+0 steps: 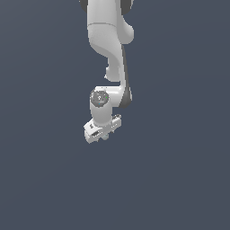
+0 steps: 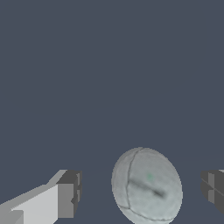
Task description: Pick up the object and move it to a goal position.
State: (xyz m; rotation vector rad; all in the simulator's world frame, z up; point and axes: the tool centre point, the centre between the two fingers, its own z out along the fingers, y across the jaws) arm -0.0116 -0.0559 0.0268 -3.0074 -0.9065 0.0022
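In the wrist view the object (image 2: 146, 186), a pale grey-green ball with faint dark seams, lies on the dark floor between my two fingers. My gripper (image 2: 140, 192) is open: one grey fingertip (image 2: 68, 197) stands well off one side of the ball, the other fingertip (image 2: 213, 188) off the opposite side, with a gap on each side. In the exterior view the white arm hangs down from above and the gripper (image 1: 102, 134) points downward near the middle of the picture. The ball shows in part just below the gripper block there.
A uniform dark blue-grey floor (image 1: 179, 179) fills both views. Nothing else shows besides the arm's upper links (image 1: 110, 40).
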